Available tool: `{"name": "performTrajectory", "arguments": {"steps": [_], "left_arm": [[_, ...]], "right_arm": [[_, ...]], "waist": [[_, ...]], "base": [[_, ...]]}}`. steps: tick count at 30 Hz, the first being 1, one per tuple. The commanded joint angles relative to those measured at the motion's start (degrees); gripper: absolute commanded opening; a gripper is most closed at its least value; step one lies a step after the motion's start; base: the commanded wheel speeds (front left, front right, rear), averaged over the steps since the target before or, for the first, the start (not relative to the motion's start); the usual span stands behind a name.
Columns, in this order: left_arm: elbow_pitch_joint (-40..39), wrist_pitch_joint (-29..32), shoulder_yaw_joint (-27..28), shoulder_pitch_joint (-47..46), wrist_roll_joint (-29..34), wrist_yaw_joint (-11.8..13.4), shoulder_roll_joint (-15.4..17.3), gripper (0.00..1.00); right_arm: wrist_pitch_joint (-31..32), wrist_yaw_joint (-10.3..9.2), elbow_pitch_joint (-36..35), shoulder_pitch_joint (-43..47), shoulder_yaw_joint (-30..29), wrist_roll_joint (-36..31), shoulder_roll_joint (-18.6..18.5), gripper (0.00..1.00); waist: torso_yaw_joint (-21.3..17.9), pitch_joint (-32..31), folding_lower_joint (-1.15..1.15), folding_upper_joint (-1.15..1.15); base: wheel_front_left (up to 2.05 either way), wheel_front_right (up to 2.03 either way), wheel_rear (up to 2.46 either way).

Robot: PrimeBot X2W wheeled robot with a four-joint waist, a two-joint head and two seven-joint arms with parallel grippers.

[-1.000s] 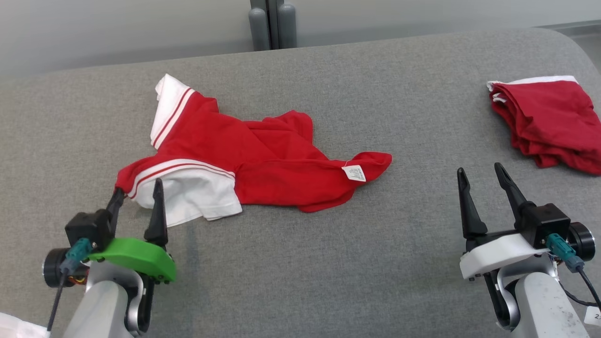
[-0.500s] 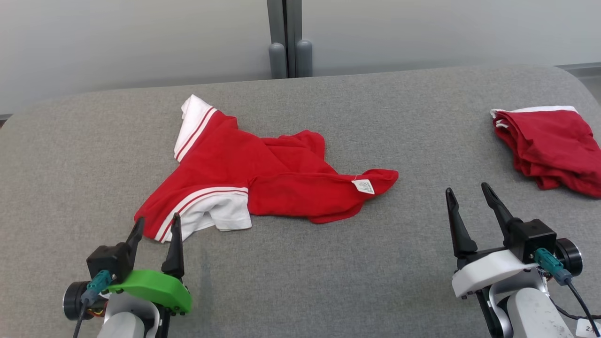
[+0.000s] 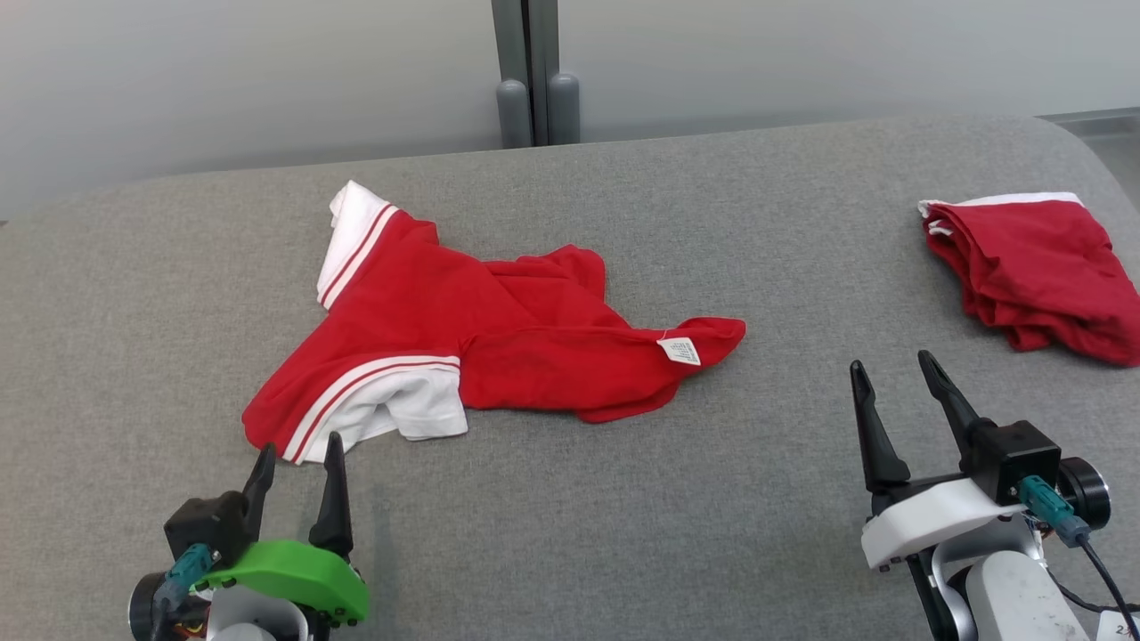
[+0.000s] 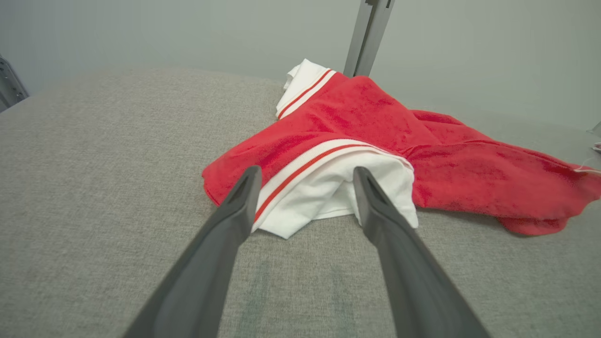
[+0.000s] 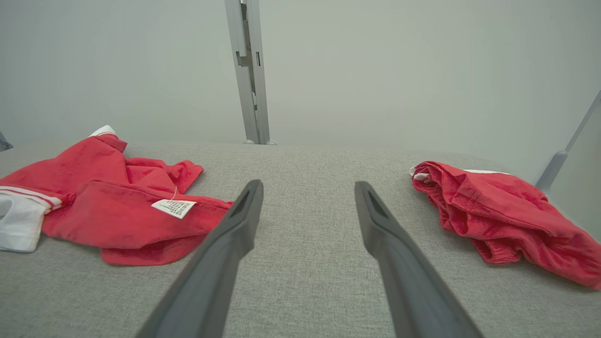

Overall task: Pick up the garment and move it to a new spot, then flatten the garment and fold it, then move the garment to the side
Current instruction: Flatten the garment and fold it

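Setting: a grey, fabric-covered surface point(image 3: 570, 534) with rounded corners, set against a pale grey wall point(image 3: 223, 80). A grey vertical post point(image 3: 530, 62) with two rounded stubs at its base stands behind the far edge.

Item 1: red short-sleeved garment with white, red-striped sleeve cuffs point(image 3: 463, 329). It lies crumpled and spread out left of the surface's centre. One white cuff points toward the far edge, and the other white sleeve end point(image 3: 410, 411) lies toward the near edge. A small white printed label point(image 3: 679, 350) rests face up on the garment's right-hand tip.

Item 2: second red garment with a white edge point(image 3: 1042, 267), folded into a compact stack at the far right of the surface, well apart from item 1.

Item 3: left gripper point(image 3: 301, 443), on a green mount. Its fingers point(image 3: 335, 499) are spread and grasp nothing. The tips lie just beside the near sleeve of item 1, and contact cannot be told. In the left wrist view the white sleeve end sits between the two tips.

Item 4: right gripper point(image 3: 891, 361), on a white mount. Its fingers point(image 3: 873, 436) are spread and empty over bare surface, between the two garments and nearer to item 2.
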Motion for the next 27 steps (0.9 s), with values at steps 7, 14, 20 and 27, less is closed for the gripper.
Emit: {"name": "performTrajectory", "arguments": {"steps": [7,14,20,27], "left_arm": [[9.6,0.0,2.4,-4.0,-3.2,-0.7,0.7,1.00],[18.6,0.5,4.9,-10.8,-7.2,-1.5,1.5,1.00],[19.8,-0.1,4.9,-14.1,-7.9,-2.5,2.1,0.95],[15.4,-0.2,4.9,-16.0,-5.5,-2.9,3.5,0.00]], "right_arm": [[-0.3,-0.09,-0.9,-1.6,0.7,-1.0,-0.2,1.00],[-0.3,-0.09,-1.7,-3.5,0.4,-2.3,-0.2,1.00],[-0.3,-0.09,-2.0,-4.0,0.0,-2.8,-0.2,1.00],[-0.3,-0.09,-2.2,-4.6,-0.3,-2.7,-0.2,1.00]], "waist": [[-1.2,3.1,0.00,0.00],[-2.9,6.5,0.00,0.00],[-3.4,8.0,0.00,0.00],[-3.7,8.9,0.00,0.00]], "base": [[0.00,0.00,0.00],[0.00,0.00,0.00],[0.00,0.00,0.00],[0.00,0.00,0.00]]}}
